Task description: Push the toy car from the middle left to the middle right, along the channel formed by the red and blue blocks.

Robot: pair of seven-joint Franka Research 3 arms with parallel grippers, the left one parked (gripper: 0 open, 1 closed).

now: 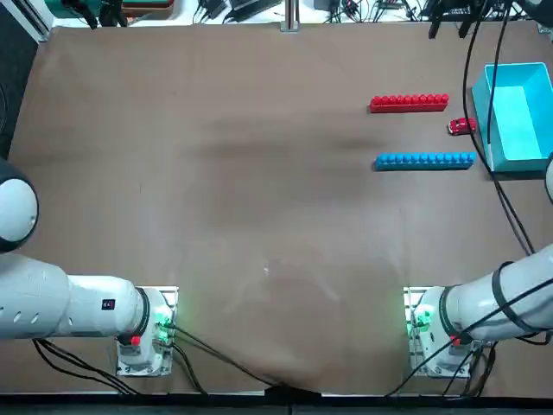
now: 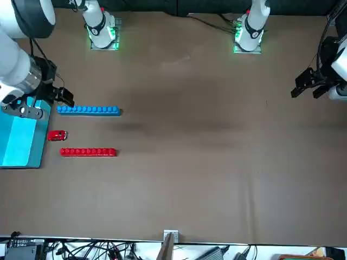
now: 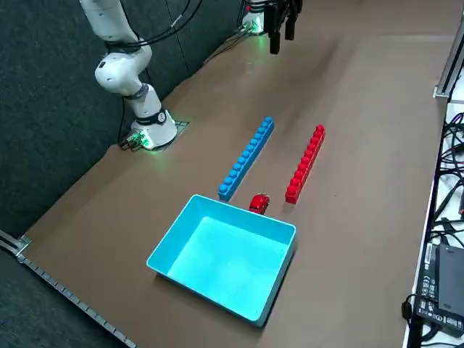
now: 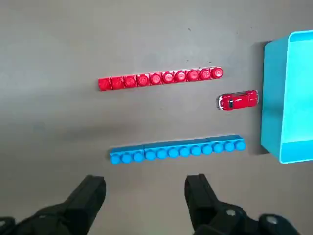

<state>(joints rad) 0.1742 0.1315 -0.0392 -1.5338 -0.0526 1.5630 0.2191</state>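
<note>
The tiny red toy car (image 1: 461,125) (image 2: 57,135) (image 3: 259,203) (image 4: 237,100) sits just past the right end of the channel (image 1: 415,131) (image 4: 161,115), close to the red bar's end. The red studded bar (image 1: 409,103) (image 2: 88,152) (image 3: 305,164) (image 4: 160,78) and the longer blue studded bar (image 1: 424,160) (image 2: 88,110) (image 3: 247,157) (image 4: 176,150) lie parallel. My right gripper (image 4: 144,193) hovers high above the table on the blue bar's near side, open, holding nothing and touching nothing.
A large light-blue box (image 1: 523,121) (image 2: 19,143) (image 3: 225,257) (image 4: 288,98) stands right beside the car at the table's right edge. Black cables (image 1: 505,199) hang from the right arm over the box. Brown tabletop stretches to the left.
</note>
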